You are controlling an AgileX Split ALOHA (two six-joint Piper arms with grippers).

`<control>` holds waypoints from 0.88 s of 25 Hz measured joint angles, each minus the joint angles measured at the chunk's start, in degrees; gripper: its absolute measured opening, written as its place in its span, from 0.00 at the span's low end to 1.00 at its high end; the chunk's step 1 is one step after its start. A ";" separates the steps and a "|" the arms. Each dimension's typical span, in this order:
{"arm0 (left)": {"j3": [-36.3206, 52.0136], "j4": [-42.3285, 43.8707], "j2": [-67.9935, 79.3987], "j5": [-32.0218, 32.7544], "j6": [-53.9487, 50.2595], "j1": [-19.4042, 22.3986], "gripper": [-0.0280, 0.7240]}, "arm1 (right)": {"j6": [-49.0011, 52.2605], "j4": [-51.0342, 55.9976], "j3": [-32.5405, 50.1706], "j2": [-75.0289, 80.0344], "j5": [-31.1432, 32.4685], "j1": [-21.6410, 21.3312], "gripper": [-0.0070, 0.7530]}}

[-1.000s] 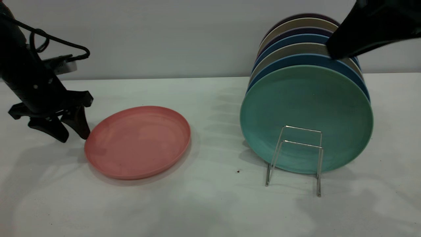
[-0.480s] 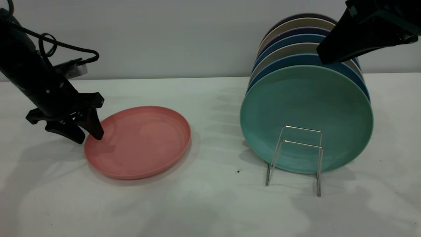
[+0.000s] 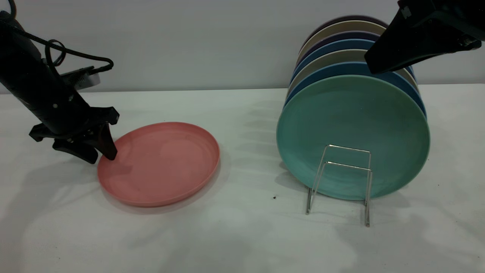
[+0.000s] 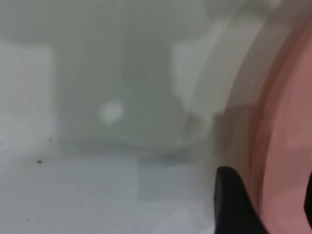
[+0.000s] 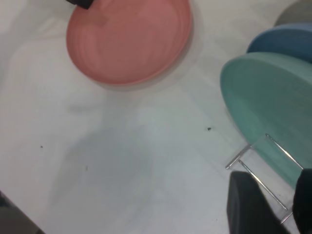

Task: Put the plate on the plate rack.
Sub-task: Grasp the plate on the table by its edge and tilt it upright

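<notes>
The salmon-pink plate (image 3: 163, 163) lies flat on the white table at the left. My left gripper (image 3: 101, 156) is open and straddles the plate's left rim, one finger outside it and one over the plate's inside. In the left wrist view the pink plate (image 4: 287, 146) shows between the open left gripper (image 4: 273, 204) fingers. The silver wire plate rack (image 3: 348, 148) stands at the right with its front loops unfilled. My right gripper (image 3: 373, 66) hangs open high above the racked plates. The right wrist view shows the plate (image 5: 129, 39), the rack (image 5: 239, 157) and the right gripper (image 5: 278, 209).
A teal-green plate (image 3: 352, 125) stands upright in the rack, with blue (image 3: 356, 68), beige and dark plates stacked behind it. A small dark speck (image 3: 274, 197) lies on the table between the pink plate and the rack. A pale wall runs behind the table.
My left gripper moved right from beside the plate until its fingers straddle the left rim, then held there. The right arm shifted slightly left and down a second ago and has stayed still since.
</notes>
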 joint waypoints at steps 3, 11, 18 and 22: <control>0.00 0.00 0.00 -0.91 0.00 0.00 0.53 | -0.11 0.00 0.00 0.00 -0.06 0.00 0.34; -0.02 -0.21 0.91 -1.17 0.61 0.00 0.52 | -0.15 0.06 0.00 0.00 -0.30 0.00 0.34; -0.02 -0.32 2.12 -1.47 0.85 0.00 0.52 | -0.94 0.17 0.00 0.00 -0.34 0.00 0.34; -0.65 -0.45 3.08 -1.47 0.85 0.00 0.51 | -0.97 0.17 0.00 0.00 -0.43 0.00 0.34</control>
